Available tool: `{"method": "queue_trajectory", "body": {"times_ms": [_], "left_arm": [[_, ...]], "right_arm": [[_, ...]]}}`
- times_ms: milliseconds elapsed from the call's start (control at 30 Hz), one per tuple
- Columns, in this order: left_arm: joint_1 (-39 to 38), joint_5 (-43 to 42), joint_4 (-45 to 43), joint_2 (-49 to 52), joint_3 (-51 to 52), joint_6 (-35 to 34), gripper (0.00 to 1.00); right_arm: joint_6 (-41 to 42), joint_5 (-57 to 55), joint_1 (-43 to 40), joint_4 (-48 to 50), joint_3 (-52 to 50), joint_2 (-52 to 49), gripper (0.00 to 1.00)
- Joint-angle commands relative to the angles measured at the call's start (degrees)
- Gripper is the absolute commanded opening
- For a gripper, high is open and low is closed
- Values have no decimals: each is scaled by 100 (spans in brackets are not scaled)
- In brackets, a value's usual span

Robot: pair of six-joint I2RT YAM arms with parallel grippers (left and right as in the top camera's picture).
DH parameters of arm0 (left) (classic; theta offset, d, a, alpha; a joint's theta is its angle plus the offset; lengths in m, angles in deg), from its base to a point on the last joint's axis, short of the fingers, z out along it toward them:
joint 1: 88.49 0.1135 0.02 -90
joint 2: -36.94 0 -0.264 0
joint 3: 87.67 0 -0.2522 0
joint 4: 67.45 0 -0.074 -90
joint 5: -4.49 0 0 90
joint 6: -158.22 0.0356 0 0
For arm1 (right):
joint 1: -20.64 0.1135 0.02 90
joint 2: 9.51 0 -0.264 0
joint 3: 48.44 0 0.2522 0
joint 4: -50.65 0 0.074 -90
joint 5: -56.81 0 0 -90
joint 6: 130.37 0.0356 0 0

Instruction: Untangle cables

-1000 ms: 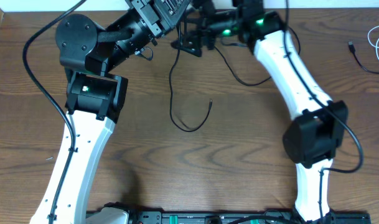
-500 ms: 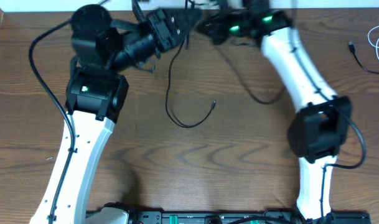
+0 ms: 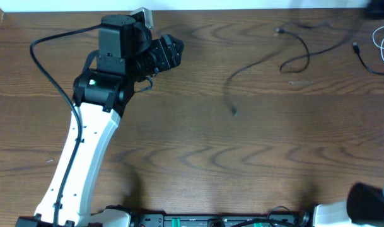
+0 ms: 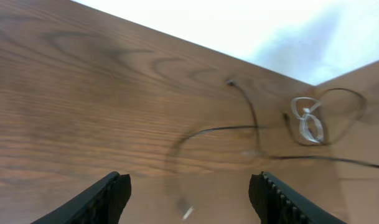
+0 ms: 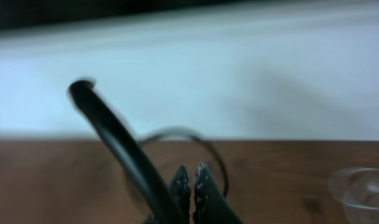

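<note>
We judge the black cord (image 4: pixel 226 129) light, limp, best pinched near a plug end; left jaws spread, right jaws pressed together.

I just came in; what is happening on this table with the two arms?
The left pincer stands open and empty over the brown wooden table. A thin black cable lies ahead of it. The right pincer is shut; whether it grips a cable is unclear. A coiled white cable lies further off.
</note>
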Motion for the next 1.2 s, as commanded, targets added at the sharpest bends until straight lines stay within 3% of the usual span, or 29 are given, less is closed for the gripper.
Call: {"method": "queue_trajectory", "body": {"times_ms": [0,233,500,833,1000,1033,1067,1100,1133,1167], "left_arm": [[9,264,11,133,-59,350,67],[9,264,-4,227,-59,350,67],[9,267,-4,227,-59,350,67],[9,267,-4,227,-57,350,67],[9,267,-2,227,-59,350,67],[9,267,-2,227,-57,350,68],[9,267,-4,227,-59,350,67],[9,267,-4,227,-57,350,67],[9,269,-7,227,-57,350,67],[9,271,-7,227,-57,350,68]], "right_arm": [[352,50,-981,122,175,509,1],[590,142,-2573,647,415,828,1],[629,46,-3473,1023,413,374,1],[251,-299,-3432,927,413,-879,1],[-63,-1040,-3132,756,413,-1537,2],[-157,-1093,-3077,704,413,-1663,11],[-210,-1093,-3040,671,413,-1735,27],[-267,-1099,-2992,627,413,-1814,47],[-326,-1137,-2935,579,413,-1884,73],[-328,-1217,-2892,553,413,-1930,90]]}}
